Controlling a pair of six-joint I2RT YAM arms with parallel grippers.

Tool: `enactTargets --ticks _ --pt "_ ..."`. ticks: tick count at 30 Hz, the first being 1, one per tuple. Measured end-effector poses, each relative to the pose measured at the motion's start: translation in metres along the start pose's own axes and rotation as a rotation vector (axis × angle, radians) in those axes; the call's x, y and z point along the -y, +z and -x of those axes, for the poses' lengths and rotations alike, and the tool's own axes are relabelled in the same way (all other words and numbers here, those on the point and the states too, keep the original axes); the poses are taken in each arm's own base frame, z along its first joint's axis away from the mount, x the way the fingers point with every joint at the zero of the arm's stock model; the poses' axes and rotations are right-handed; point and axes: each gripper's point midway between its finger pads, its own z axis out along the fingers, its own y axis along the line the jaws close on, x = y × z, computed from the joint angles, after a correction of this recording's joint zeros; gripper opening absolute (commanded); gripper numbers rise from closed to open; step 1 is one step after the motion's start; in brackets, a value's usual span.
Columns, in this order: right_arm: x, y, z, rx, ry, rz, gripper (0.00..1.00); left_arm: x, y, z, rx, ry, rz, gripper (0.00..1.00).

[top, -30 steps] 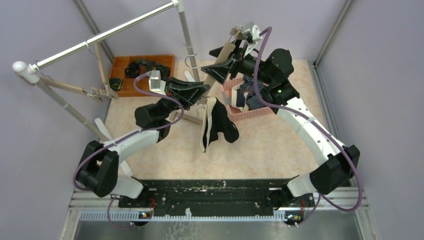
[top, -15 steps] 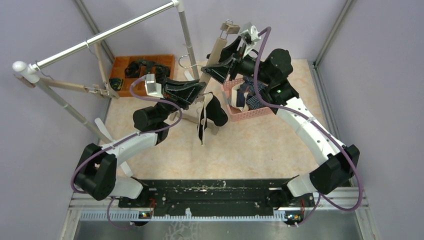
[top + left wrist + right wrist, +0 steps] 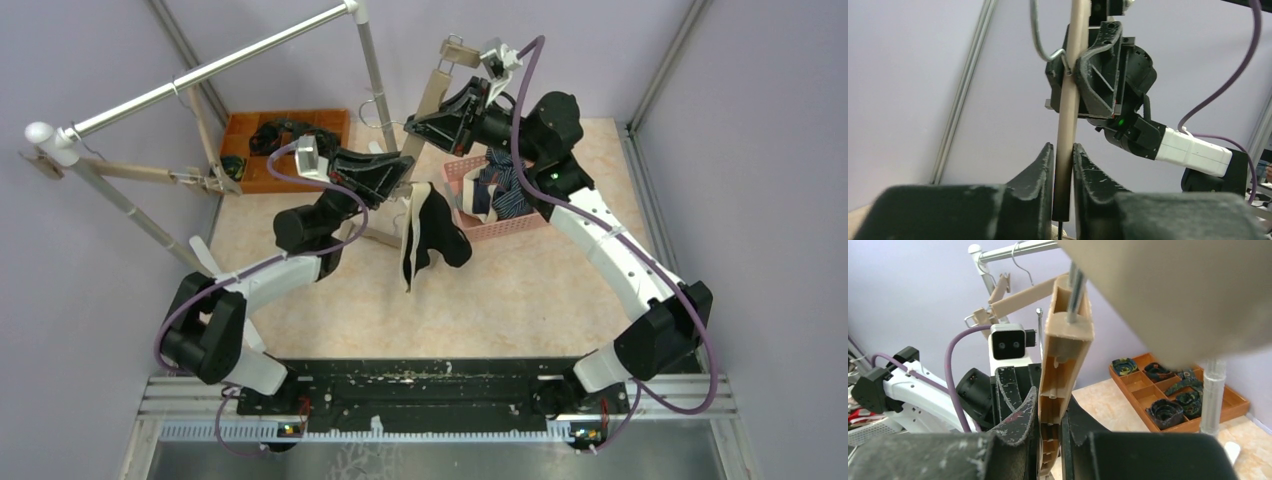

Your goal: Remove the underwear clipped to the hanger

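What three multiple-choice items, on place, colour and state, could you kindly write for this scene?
1. Where does the pink basket stand? A on the table; B on a chair; C on a shelf.
2. What colour is the underwear hanging from the hanger? A red; B mostly black; C white.
3. How is the left gripper? A wide open; B just opening around the hanger; C out of view.
Key: 1 A, it rests on the table; 2 B, dark cloth with a beige band; 3 B, its fingers are slightly apart around the bar.
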Motion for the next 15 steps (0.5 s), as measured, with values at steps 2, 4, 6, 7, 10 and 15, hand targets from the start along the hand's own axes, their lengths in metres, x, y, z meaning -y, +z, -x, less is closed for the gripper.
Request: enactTargets --ticks 2,4,6,7,10,15 --pt "0.004 0.000 -0.001 -0.002 -0.007 -0.021 0.00 -0.007 0.000 -0.001 -0.002 -0.030 0.013 0.37" --pt "0.009 0.000 -0.004 -0.008 -0.027 -0.038 0.00 -0.015 -0.002 -0.005 -0.006 -0.060 0.035 0.47" --pt "0.014 -0.001 -0.006 -0.015 -0.045 -0.060 0.00 -0.021 -0.004 -0.007 -0.014 -0.072 0.047 0.52" --pt "0.016 -0.001 -0.006 -0.014 -0.053 -0.069 0.00 -0.021 -0.004 -0.008 -0.016 -0.074 0.048 0.54" --pt "0.019 -0.001 -0.005 -0.010 -0.069 -0.081 0.00 -0.022 -0.005 -0.006 -0.019 -0.066 0.046 0.55" --pt "0.021 -0.001 -0.004 -0.006 -0.086 -0.090 0.00 -0.023 -0.013 -0.005 -0.025 -0.053 0.059 0.58"
